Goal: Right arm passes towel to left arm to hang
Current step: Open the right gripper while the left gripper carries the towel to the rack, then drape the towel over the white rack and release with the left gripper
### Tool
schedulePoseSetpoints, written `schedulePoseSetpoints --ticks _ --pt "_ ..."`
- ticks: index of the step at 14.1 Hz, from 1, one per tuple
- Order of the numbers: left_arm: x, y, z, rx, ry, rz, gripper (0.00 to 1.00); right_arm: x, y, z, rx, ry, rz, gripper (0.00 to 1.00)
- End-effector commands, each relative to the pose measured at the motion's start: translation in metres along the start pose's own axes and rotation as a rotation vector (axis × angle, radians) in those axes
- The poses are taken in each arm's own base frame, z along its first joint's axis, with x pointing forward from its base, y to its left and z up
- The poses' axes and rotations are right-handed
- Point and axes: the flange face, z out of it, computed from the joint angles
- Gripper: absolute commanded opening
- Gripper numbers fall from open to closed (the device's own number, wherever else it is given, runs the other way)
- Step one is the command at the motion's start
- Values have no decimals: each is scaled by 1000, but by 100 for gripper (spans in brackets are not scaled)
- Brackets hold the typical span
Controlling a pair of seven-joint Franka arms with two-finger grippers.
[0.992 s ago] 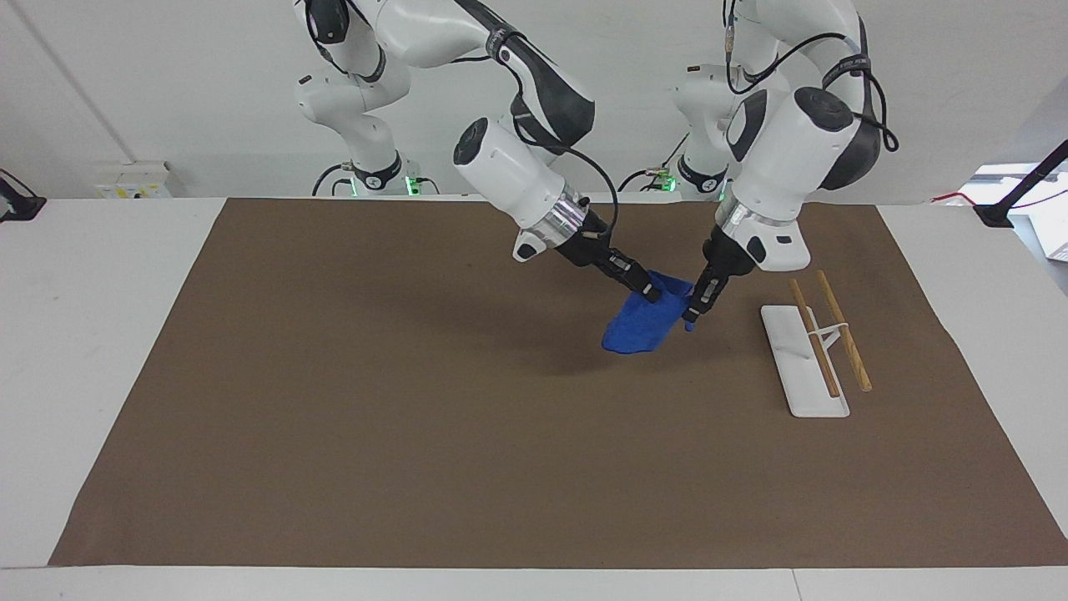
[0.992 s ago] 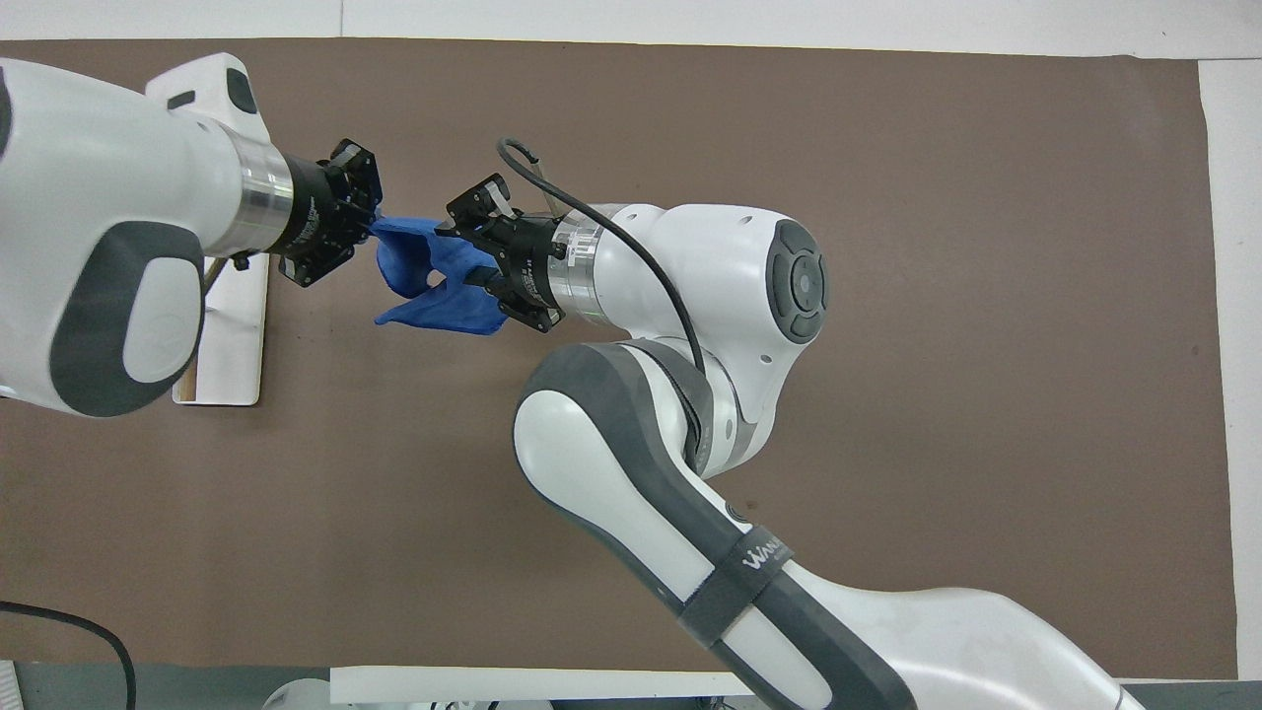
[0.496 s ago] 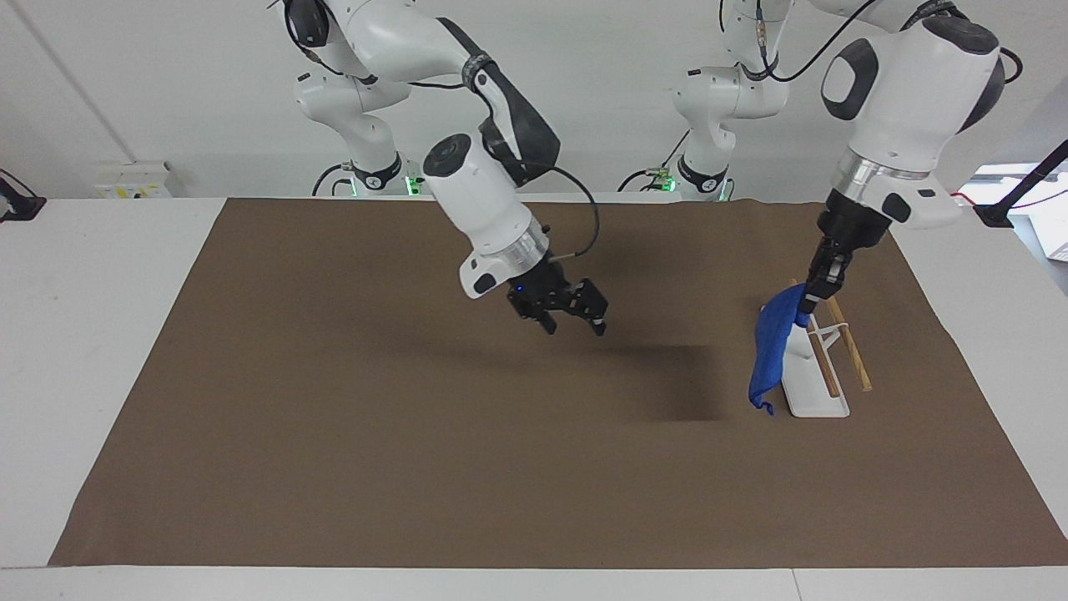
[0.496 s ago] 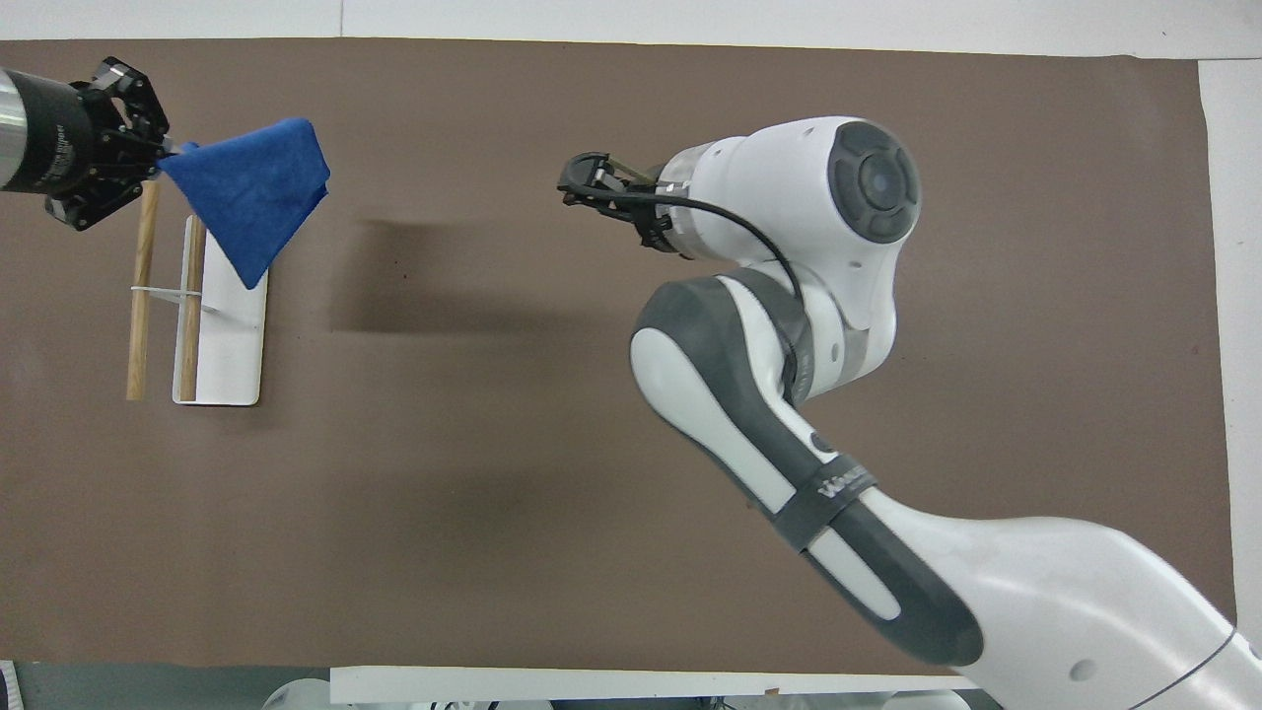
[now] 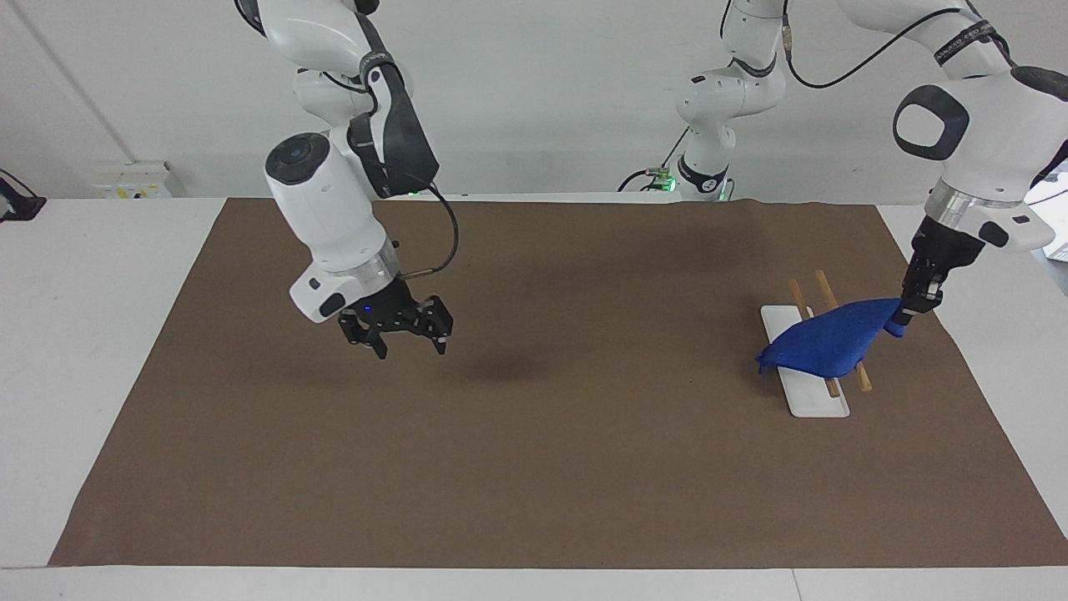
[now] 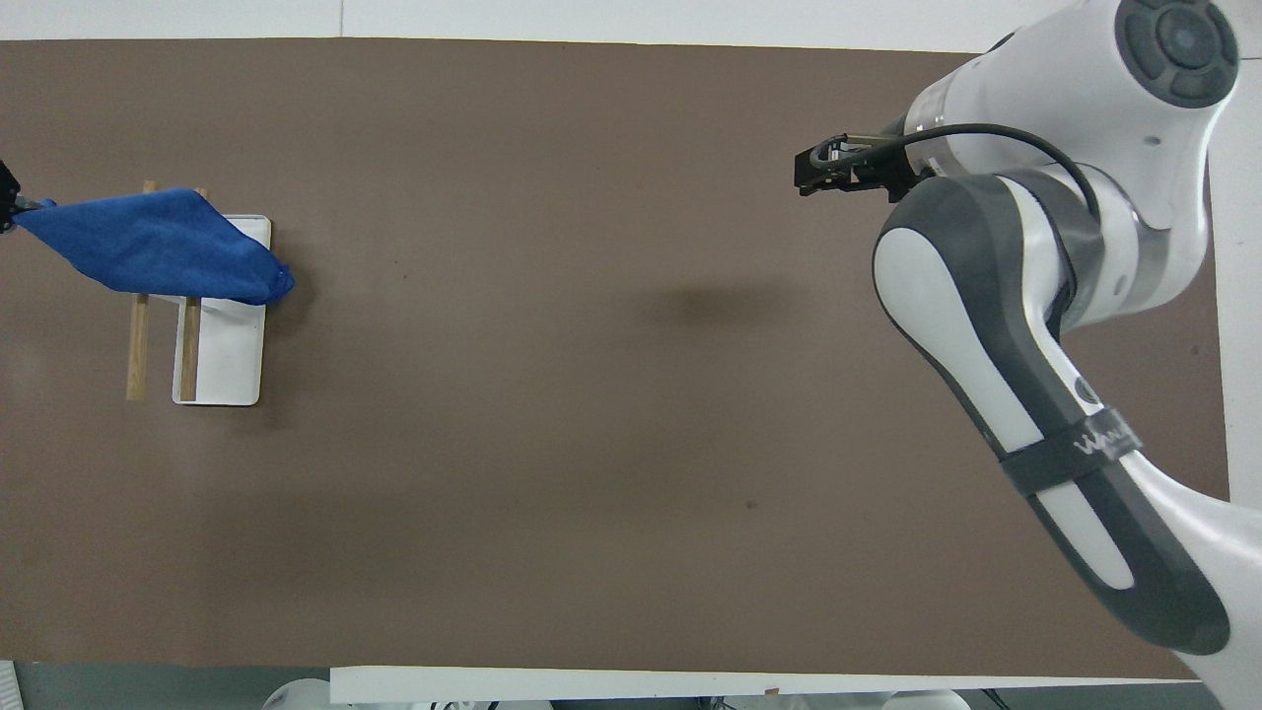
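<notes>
Over the white rack (image 5: 805, 367) at the left arm's end of the table, I find the towel (image 5: 826, 340) draped across both wooden rails (image 5: 844, 332), one corner pinched in the left gripper (image 5: 909, 305), whose fingers are closed on the cloth. Half a second ago the towel hung in a steep fold beside the rack's base; it is now drawn out nearly level across the rails, the free end resting over the base edge on the side away from the left gripper. I judge the handover complete and the hanging largely done; what remains is release of that corner. The held corner sits off the rack, so I expect the cloth may slide toward its heavier side once let go. The right gripper (image 5: 406, 332), fingers spread and empty, has withdrawn from the middle of the brown mat (image 5: 534, 467) and now hangs well apart from the rack, toward the right arm's end. I record the right arm as still moving away.
</notes>
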Motion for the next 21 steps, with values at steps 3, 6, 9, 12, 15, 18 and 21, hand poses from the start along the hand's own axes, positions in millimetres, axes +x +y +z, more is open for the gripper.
schedulePoseSetpoints --ticks 3,6,9,12,15,18,21 --pt "18 -36 3 5 31 -16 0 -17 28 -78 -124 -40 -31 100" --pt "20 -58 25 28 21 0 0 -40 86 -142 -194 -81 -29 100" --pt "10 -72 54 4 55 8 0 -75 120 -185 -242 -135 16 100" --pt "12 -71 54 4 54 8 53 -92 133 -182 -230 -242 -78 100" --pt "11 -50 32 -5 51 19 100 -92 138 -181 -229 -241 -70 100" --pt "2 -9 -51 44 -27 84 100 -89 148 -182 -217 -238 -51 100" --pt "-38 30 -106 126 -133 301 100 -89 142 -183 -218 -227 -61 100"
